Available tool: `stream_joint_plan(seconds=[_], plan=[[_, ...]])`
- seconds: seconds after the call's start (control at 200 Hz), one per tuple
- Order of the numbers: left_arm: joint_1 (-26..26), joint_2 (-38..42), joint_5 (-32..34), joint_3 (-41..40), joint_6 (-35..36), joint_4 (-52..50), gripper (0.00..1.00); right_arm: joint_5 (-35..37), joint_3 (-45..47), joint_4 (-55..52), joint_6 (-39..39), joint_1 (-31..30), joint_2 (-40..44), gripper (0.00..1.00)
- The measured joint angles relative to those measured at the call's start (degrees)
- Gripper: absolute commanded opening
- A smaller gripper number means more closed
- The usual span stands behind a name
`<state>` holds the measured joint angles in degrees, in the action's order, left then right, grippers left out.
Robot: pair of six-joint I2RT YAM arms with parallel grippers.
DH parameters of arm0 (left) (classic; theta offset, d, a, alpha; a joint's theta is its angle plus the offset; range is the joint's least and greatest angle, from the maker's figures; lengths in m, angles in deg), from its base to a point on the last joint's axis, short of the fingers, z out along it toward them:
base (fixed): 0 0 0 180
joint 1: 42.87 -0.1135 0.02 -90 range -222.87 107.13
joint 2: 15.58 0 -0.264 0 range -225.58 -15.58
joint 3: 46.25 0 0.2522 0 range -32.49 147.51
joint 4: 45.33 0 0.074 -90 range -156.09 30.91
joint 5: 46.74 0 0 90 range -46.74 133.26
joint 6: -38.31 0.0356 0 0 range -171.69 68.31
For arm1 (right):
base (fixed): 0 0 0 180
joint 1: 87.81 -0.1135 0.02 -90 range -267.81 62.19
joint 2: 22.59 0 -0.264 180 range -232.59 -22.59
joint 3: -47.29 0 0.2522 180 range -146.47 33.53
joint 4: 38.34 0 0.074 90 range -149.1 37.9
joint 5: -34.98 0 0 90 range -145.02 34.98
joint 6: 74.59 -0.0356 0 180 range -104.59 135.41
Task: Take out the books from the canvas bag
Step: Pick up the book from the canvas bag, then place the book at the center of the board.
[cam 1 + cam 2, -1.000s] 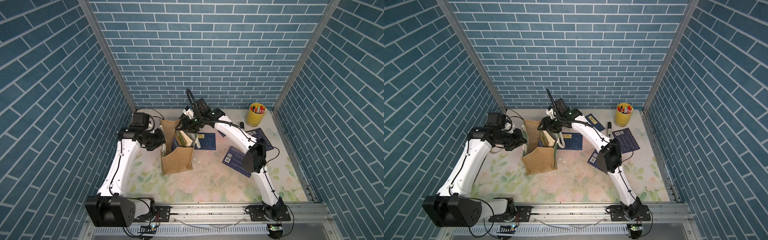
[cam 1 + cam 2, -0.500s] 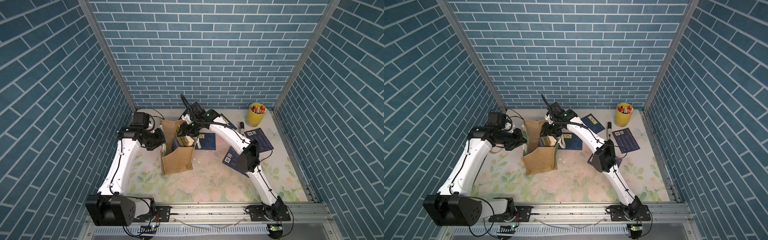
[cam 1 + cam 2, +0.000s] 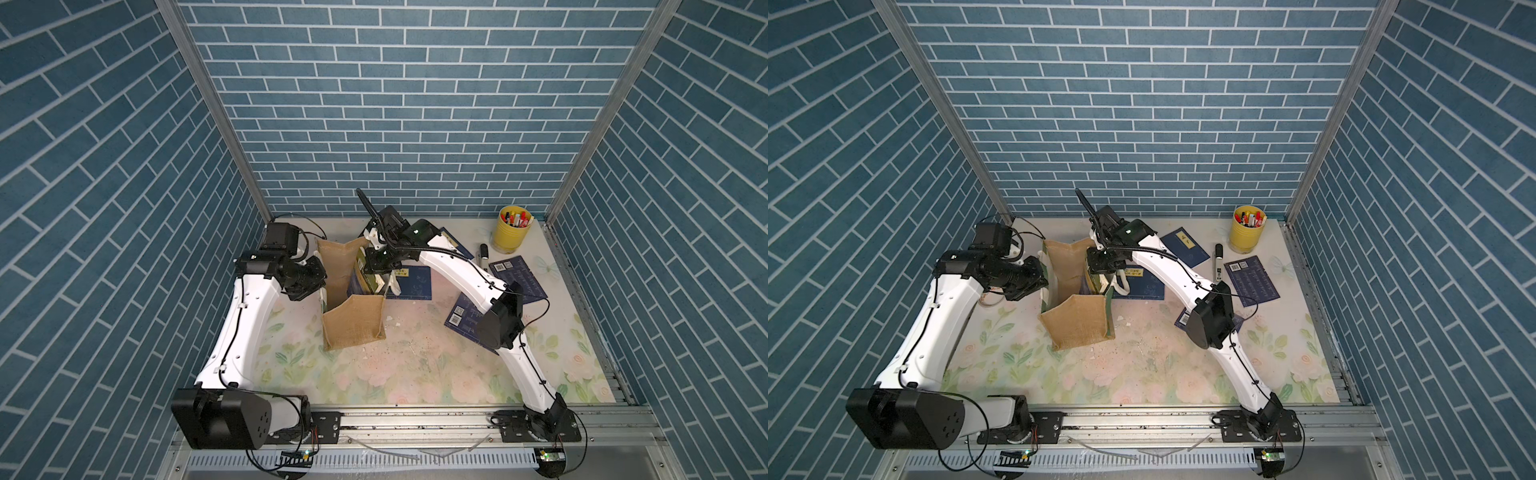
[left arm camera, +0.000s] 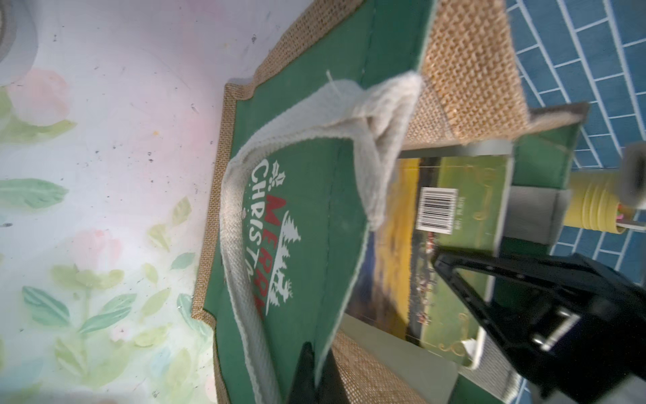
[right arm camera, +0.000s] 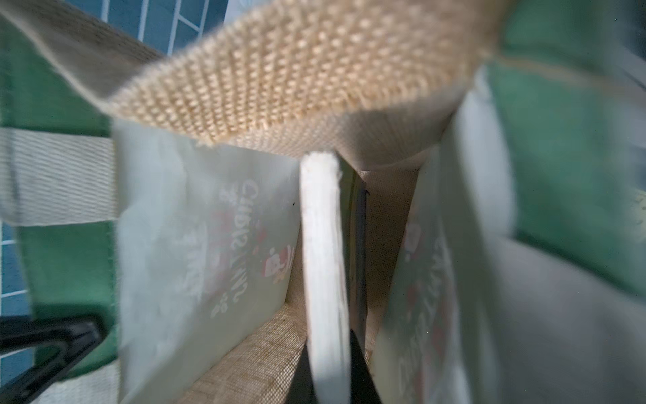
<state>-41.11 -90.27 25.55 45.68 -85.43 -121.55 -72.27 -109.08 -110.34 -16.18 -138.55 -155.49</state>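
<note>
Step in hand, I'd say: lifting the landscape-cover book out of the canvas bag, which stands upright mid-table w/ its mouth open. The right jaws are down in that mouth, closed on the book's top edge; the page block sits btwn them in the right wrist view. The left jaws are fully closed on the rim of the bag's green side wall, pinning it. To do it well: pull straight up, no twist, till the book's bottom clears the rim, & have the left jaws hold on so the bag doesn't ride up w/ it. The burlap end wall sags over the opening & the cream handle droops by the rim, so either could snag a corner. Set-down room is tight: navy books lie on the table right of the bag, one just beside it, another partly under the right arm's elbow. Yellow pen cup & marker sit at the back, well apart.
</note>
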Motion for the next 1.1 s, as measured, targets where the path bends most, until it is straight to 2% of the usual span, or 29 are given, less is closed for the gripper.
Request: stream_joint_plan(seconds=[0.37,0.75,0.945,1.1], plan=[[0.02,-0.48,3.61,0.72,-0.9,-1.14,0.0,2.38,0.13,4.83,0.11,0.74,14.82,0.0],[0.02,-3.48,5.9,3.06,-2.08,-1.55,0.0,6.29,0.92,5.84,0.07,6.32,22.36,0.0],[-0.11,-5.49,8.5,4.48,-3.98,-1.57,0.0,12.11,4.74,0.33,2.12,10.03,28.46,0.0],[-1.07,-8.09,10.27,6.29,-5.86,-1.14,0.0,16.7,9.42,-5.31,5.86,10.03,32.0,0.0]])
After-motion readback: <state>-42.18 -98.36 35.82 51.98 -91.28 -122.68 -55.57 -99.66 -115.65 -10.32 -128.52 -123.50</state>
